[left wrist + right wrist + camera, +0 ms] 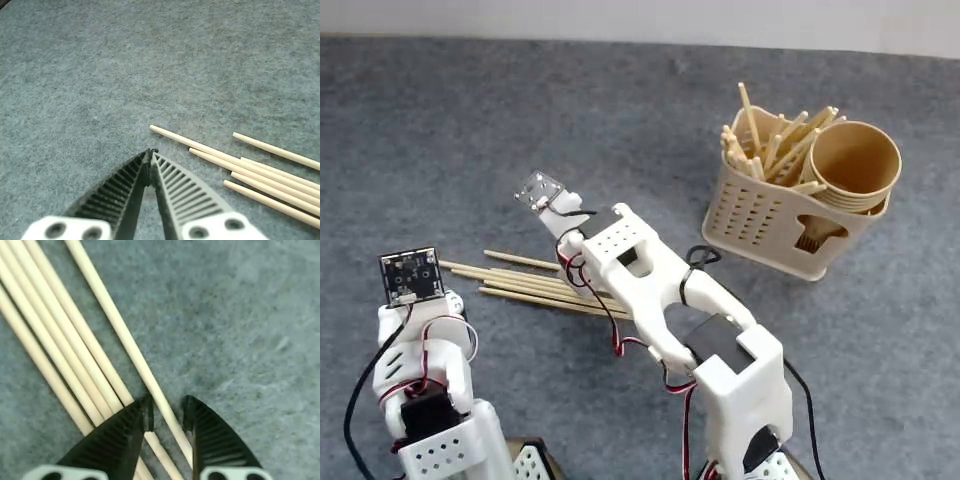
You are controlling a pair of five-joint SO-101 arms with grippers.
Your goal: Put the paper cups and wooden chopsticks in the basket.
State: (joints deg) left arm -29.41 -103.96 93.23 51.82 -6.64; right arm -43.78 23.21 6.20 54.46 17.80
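Note:
Several wooden chopsticks [525,284] lie in a loose bundle on the grey carpet, left of centre. My right gripper [166,413] is down over them, open, with its fingertips either side of one chopstick [118,333] that lies apart from the rest of the bundle [55,335]. My left gripper [150,153] is shut and empty above bare carpet, just short of the near ends of the chopsticks [250,170]. At the right, the cream basket [760,228] holds stacked paper cups [855,160] and more chopsticks [775,140].
Grey carpet [470,130] covers the table. The right arm's white body [660,290] stretches across the middle, over part of the bundle. Open carpet lies between the bundle and the basket and along the far side.

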